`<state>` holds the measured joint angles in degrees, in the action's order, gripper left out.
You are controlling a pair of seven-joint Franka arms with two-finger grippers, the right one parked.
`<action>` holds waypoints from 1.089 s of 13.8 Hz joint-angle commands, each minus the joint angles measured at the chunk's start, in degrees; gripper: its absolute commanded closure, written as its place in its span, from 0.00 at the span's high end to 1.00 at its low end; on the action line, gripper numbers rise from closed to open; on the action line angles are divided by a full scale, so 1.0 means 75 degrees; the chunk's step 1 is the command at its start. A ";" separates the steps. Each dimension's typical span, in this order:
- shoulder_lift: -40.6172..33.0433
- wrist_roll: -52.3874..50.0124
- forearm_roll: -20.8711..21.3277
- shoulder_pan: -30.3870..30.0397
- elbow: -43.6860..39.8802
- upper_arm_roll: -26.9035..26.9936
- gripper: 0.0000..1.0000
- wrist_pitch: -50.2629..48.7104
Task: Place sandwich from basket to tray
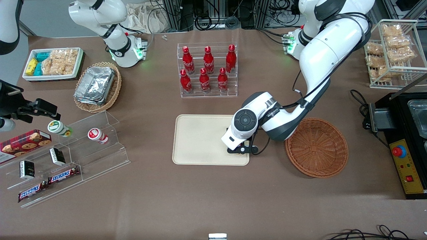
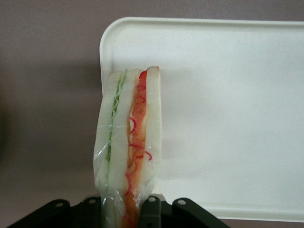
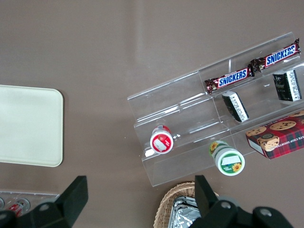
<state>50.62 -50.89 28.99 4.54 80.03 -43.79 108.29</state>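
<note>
The carry is nearly done — the tool [image 1: 243, 149] is clamped on the wrapped sandwich [image 2: 129, 142] above the beige tray [image 1: 200, 140] at its edge nearest the emptied wicker basket [image 1: 317, 146], so next comes lowering and release.

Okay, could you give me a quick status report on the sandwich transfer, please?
Gripper shut on sandwich, over the tray edge nearest the basket. Basket empty. Tray bare beneath, nothing in the way.
</note>
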 commanded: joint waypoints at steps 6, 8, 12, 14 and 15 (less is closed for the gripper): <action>0.0129 0.0035 0.0107 0.0519 0.0016 0.0530 0.09 0.0222; 0.0176 0.0035 0.0118 0.0519 0.0016 0.0530 0.32 0.0222; 0.0211 0.0024 0.0107 0.0519 0.0005 0.0542 1.00 0.0210; 0.0118 -0.0058 0.0084 0.0473 -0.0042 0.0530 1.00 0.0163; 0.0048 -0.0082 0.0025 0.0437 -0.0077 0.0519 1.00 0.0151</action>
<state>52.12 -50.88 29.00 8.03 79.93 -39.94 109.48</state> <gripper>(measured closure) 0.181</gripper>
